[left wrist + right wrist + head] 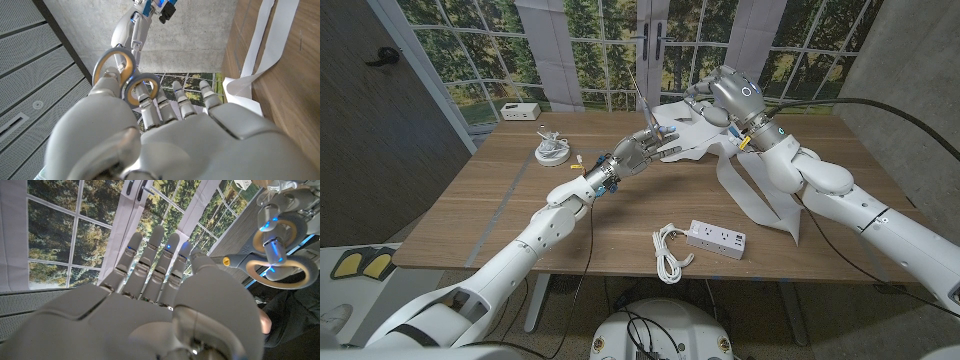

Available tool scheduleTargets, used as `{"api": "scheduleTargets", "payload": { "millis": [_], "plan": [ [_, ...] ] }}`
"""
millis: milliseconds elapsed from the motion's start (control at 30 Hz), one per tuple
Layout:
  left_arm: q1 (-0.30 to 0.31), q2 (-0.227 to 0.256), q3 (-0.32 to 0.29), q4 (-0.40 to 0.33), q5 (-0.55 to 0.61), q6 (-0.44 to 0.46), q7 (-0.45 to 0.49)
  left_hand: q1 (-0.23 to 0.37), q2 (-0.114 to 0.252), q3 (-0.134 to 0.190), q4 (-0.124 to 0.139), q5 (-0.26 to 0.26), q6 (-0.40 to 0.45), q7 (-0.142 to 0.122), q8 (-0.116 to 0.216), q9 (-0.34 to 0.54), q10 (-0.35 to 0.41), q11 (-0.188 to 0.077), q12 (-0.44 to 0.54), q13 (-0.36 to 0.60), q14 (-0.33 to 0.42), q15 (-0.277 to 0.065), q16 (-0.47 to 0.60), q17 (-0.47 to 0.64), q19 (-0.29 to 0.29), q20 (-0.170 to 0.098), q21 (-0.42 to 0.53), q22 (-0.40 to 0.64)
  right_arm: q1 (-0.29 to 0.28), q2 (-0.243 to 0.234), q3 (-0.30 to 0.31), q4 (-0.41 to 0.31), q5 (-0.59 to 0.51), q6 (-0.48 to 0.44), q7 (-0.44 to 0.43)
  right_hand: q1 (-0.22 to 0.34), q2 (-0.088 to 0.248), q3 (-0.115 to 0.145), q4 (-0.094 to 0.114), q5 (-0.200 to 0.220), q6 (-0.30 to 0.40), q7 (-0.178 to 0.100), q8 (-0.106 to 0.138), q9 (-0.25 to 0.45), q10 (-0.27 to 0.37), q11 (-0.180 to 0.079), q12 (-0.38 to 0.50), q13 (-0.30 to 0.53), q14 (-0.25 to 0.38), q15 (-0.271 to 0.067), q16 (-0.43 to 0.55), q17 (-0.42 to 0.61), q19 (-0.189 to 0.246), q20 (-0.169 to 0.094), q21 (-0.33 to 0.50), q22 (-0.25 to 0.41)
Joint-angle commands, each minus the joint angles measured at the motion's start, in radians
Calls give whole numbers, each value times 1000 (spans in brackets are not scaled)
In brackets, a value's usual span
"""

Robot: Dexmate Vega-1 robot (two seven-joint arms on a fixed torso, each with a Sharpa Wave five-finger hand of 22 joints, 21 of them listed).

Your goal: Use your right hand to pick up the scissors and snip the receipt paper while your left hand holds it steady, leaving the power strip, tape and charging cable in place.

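White receipt paper (760, 195), white power strip (717, 238), grey-and-tan scissors (272, 255) handles.

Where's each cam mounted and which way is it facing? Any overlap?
Head: on robot's head, looking down at table; both arms, left hand, right hand show.
Left wrist: on left wrist's palm side, facing scissors, receipt paper.
Right wrist: on right wrist's palm side, facing windows.
Shared: both wrist views catch the scissors.

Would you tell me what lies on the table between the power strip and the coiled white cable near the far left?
In the head view, between the power strip and the coiled cable, only the left hand's forearm crosses above bare wood.
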Motion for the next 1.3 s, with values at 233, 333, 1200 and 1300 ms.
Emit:
{"api": "scheduleTargets", "payload": {
  "millis": [233,333,1200,1300],
  "plan": [
    [7,-7,0,10,-3,-5,-30,-16,-9,-20,-6,2,-8,19,-22,-17,-9,0,-22,-5,-21,-21,-12,-19,-17,2,-1,2,-11,-8,5,-4,-1,1,0,-12,0,6,-9,-7,7,0,-3,1,8,1,-2,4,-6,-107,7,1,6,-1,-9,2],
    [4,-8,2,15,1,-8,-33,-24,-11,-26,-6,2,-15,24,-31,-24,-12,5,-26,-6,-29,-18,-15,-24,-22,2,-2,2,-10,-8,6,-4,2,3,1,-13,0,6,-10,-7,8,-1,-3,1,8,0,-3,4,-6,-107,7,1,6,0,-10,2],
    [-4,15,5,22,25,-16,-58,-196,-113,-130,27,5,-84,62,-141,-100,-85,75,-94,-50,-81,34,-32,-65,-63,3,-5,3,-16,2,5,-8,5,-18,14,-20,2,14,-23,-10,10,-2,-4,-2,9,-1,-5,3,-7,-107,12,1,8,-1,-20,2],
    [-2,18,3,20,24,-17,-60,-208,-120,-137,28,7,-103,64,-158,-109,-94,87,-100,-55,-83,40,-33,-70,-68,3,-5,3,-16,4,3,-7,2,-20,12,-21,3,15,-24,-10,9,0,-5,-2,10,2,-5,3,-8,-107,12,1,8,-1,-21,3]
  ]
}}
